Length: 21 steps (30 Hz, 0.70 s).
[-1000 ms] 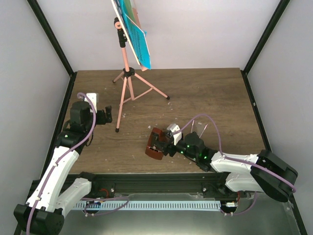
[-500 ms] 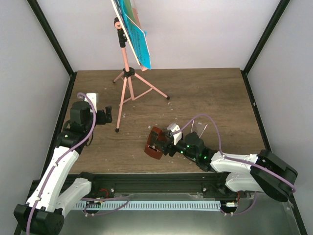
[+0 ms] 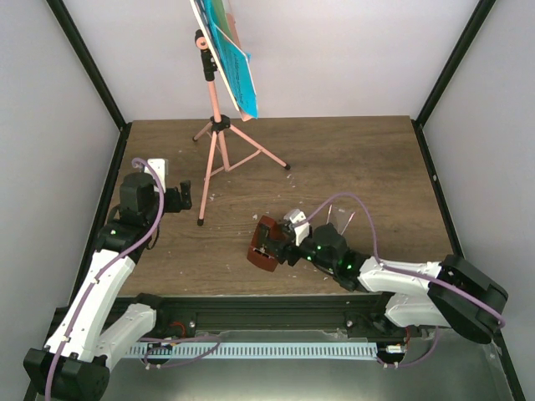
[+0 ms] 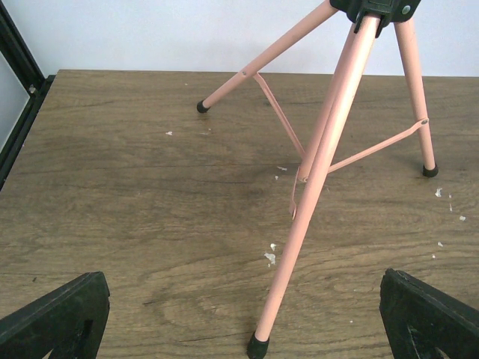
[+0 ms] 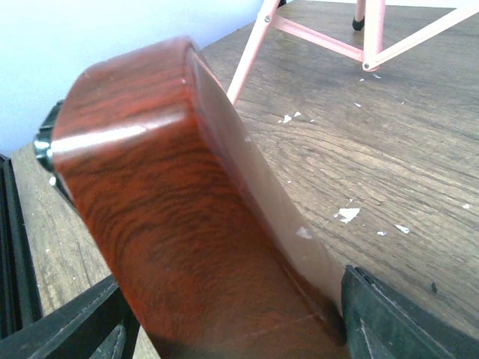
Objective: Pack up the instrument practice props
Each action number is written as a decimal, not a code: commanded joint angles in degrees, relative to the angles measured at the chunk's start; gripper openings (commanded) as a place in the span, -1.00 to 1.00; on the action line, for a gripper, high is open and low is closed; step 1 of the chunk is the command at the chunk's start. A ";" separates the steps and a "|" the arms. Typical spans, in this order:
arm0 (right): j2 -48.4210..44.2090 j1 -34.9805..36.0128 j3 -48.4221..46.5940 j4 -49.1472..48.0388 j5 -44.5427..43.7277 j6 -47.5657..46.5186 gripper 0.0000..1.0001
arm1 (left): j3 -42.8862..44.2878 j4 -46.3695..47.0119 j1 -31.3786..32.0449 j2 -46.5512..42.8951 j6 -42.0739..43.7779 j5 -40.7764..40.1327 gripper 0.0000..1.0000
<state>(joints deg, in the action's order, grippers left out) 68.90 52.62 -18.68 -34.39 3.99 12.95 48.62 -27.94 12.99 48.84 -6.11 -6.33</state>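
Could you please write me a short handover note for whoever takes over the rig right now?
Left gripper: open, well above the table, facing the near leg of the music stand, not touching it.
Right gripper: shut on the metronome, near the table's front edge.
The stand is upright at the back left, with the sheet-music pages on it.
Done: metronome grasped.
Left: stow it, the pages and the stand. No box shows in these views.
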 commanded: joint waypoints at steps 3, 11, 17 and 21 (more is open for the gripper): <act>1.32 0.11 -4.37 4.53 -3.30 0.73 0.46 | -0.65 1.14 -0.31 -0.06 0.53 0.27 1.00; 2.79 0.11 -5.38 5.47 -3.20 1.16 0.47 | -0.63 1.14 -0.28 -0.14 0.49 0.40 1.00; 2.31 0.11 -5.36 5.66 -2.54 0.74 0.74 | -0.63 1.14 -0.29 -0.15 0.50 0.37 1.00; -0.62 0.11 -4.42 5.84 -1.77 -0.75 1.00 | -0.64 1.15 -0.28 -0.10 0.48 0.29 0.99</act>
<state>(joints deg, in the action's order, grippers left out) 71.02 52.60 -22.09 -28.91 2.31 13.76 48.62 -27.94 12.99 48.84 -6.11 -6.33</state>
